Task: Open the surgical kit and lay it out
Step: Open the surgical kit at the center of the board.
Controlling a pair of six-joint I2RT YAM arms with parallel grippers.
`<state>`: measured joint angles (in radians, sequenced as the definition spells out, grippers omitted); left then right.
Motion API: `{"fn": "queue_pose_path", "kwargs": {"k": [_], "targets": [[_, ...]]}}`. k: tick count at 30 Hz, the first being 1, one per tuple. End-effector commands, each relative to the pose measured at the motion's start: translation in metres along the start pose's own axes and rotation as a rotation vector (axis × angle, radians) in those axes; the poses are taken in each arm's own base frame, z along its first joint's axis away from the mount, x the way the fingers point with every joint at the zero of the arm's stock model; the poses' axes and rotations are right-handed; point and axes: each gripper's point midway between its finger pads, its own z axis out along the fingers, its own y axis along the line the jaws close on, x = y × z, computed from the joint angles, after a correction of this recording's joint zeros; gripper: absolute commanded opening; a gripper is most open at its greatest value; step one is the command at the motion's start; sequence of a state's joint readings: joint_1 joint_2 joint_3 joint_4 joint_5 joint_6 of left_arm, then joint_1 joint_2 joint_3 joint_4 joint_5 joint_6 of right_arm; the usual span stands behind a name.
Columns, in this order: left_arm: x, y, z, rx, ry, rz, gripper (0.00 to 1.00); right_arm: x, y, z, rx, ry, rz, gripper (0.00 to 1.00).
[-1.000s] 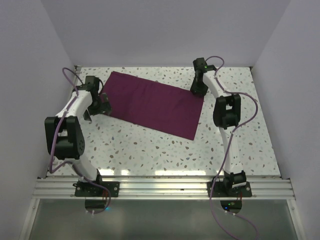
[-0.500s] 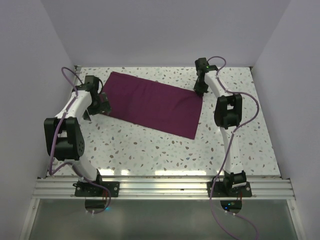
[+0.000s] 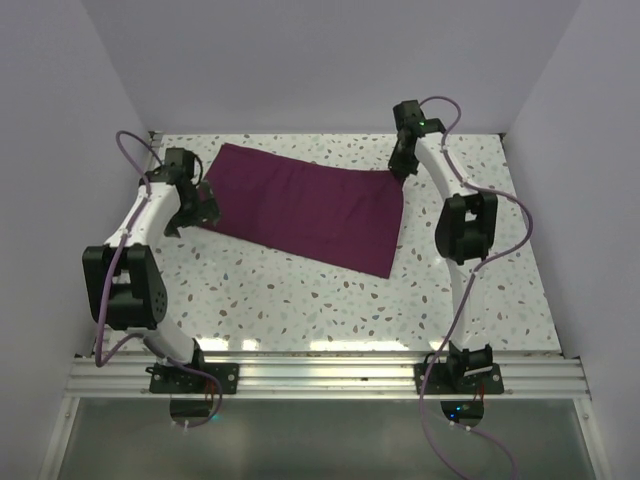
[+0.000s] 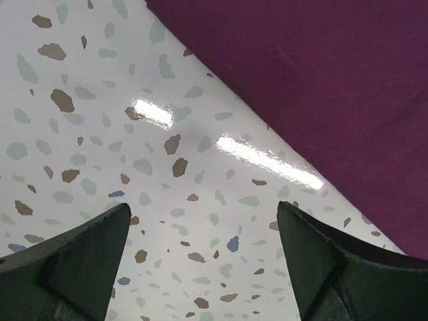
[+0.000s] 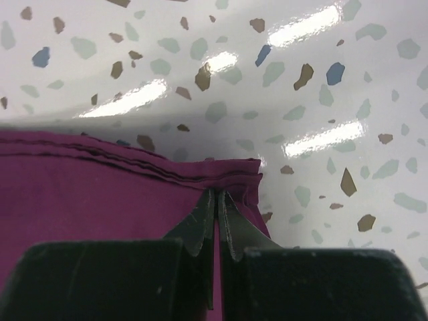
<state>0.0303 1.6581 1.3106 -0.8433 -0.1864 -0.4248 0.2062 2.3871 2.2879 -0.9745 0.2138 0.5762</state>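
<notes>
The dark purple-maroon cloth wrap (image 3: 305, 205) lies folded flat across the back middle of the table. My right gripper (image 3: 402, 163) is shut on the wrap's far right corner (image 5: 231, 177), with several cloth layers pinched between the fingers. My left gripper (image 3: 205, 203) is open and empty at the wrap's near left edge; in the left wrist view the cloth (image 4: 321, 87) fills the upper right beyond the spread fingers (image 4: 73, 261).
The speckled white table (image 3: 300, 300) is walled at the left, back and right. An aluminium rail (image 3: 320, 375) runs along the near edge under the arm bases.
My right gripper has moved up with the wrap's right corner, lifting and stretching that corner. My left arm has shifted slightly back and stays at the wrap's left edge.
</notes>
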Motion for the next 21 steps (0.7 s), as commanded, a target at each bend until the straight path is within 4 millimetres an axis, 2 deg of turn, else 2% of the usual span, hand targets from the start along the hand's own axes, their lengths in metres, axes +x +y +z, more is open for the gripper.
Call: {"fn": "queue_pose_path", "kwargs": {"k": [1,4,5,7,8,12,14,17,18,19,21], "targets": [[-0.004,-0.004,-0.016,0.043,-0.052,0.011,0.94,-0.012,0.012,-0.049,-0.06,-0.063,-0.01,0.0],[-0.002,-0.004,-0.021,0.056,-0.061,0.012,0.94,0.001,0.009,-0.048,-0.032,-0.029,-0.032,0.0],[0.0,-0.003,-0.02,0.056,-0.056,0.011,0.95,0.015,0.005,-0.043,0.003,0.017,-0.051,0.0],[0.001,-0.004,-0.022,0.067,-0.058,0.01,0.94,0.023,0.0,-0.04,0.046,0.048,-0.066,0.0],[0.003,-0.004,-0.022,0.069,-0.056,0.011,0.95,0.035,-0.006,-0.034,0.085,0.092,-0.082,0.0],[0.008,-0.003,-0.025,0.08,-0.058,0.009,0.94,0.061,-0.013,-0.026,0.153,0.142,-0.138,0.0],[0.011,-0.001,-0.026,0.079,-0.06,0.008,0.94,0.073,-0.011,-0.022,0.143,0.165,-0.15,0.0],[0.018,0.002,-0.026,0.075,-0.058,0.012,0.94,0.085,0.001,-0.03,0.11,0.175,-0.168,0.0],[0.019,0.003,-0.026,0.075,-0.06,0.014,0.95,0.086,0.008,-0.037,0.089,0.165,-0.171,0.0],[0.022,0.004,-0.026,0.074,-0.059,0.013,0.94,0.096,0.021,-0.044,0.059,0.174,-0.197,0.0],[0.023,0.005,-0.025,0.073,-0.057,0.013,0.94,0.107,0.034,-0.056,0.019,0.177,-0.23,0.0]]}}
